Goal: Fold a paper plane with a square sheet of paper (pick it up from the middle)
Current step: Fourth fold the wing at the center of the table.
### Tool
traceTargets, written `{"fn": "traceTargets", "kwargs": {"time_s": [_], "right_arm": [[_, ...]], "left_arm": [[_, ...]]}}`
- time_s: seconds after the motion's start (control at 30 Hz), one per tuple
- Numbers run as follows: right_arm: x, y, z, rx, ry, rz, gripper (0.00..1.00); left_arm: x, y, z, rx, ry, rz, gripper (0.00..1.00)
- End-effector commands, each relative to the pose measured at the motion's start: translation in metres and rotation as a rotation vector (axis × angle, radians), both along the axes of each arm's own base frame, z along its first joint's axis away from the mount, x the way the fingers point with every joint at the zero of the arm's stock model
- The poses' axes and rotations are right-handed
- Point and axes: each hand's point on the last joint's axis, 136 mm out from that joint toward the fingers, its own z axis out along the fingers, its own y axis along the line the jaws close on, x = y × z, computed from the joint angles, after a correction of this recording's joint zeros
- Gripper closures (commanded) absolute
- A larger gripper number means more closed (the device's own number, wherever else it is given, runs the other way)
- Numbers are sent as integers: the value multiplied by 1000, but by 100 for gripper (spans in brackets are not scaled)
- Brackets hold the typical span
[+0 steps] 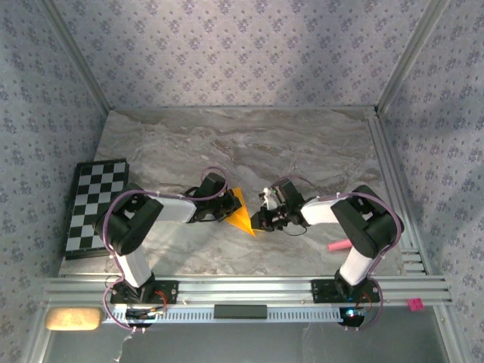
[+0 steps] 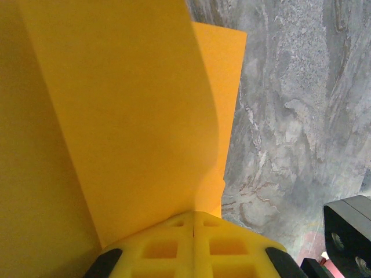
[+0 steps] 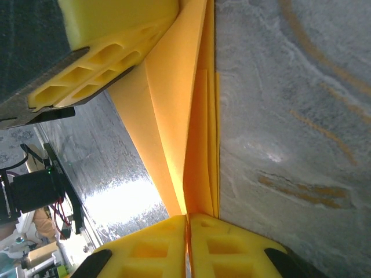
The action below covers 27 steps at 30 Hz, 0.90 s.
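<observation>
1. The thin orange-yellow paper sheet, creased into a pointed wedge, sits between the two arms near the middle of the grey marbled counter. I cannot tell whether its lower edge touches the surface.
2. The left end effector is clenched on one edge of the sheet. The right end effector is clenched on the stacked folds at the opposite side.
3. Both grips sit close together on one flimsy sheet, so an uneven pull or twist would likely tear it or skew the crease.
4. The layers fan apart in the right wrist view. A pinch that misses some could let the fold spring open.
5. The black-and-white chequered board and the pink stick lie well apart from the sheet. Only the arms crowd each other.
</observation>
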Motion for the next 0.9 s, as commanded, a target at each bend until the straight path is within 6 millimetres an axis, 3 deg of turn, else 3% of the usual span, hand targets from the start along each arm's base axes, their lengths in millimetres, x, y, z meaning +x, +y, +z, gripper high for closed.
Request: {"fn": "traceTargets", "kwargs": {"time_s": [0.0, 0.43, 0.6, 0.87], "right_arm": [[-14, -8, -14, -35, 67, 4, 90], [-23, -17, -20, -100, 75, 11, 87], [-28, -19, -22, -105, 84, 17, 93], [-33, -22, -21, -115, 74, 43, 91]], "left_arm": [[-14, 17, -31, 91, 61, 11, 93], [-14, 16, -30, 89, 59, 12, 93], [-14, 16, -31, 89, 60, 12, 93], [-15, 18, -32, 95, 63, 14, 93]]}}
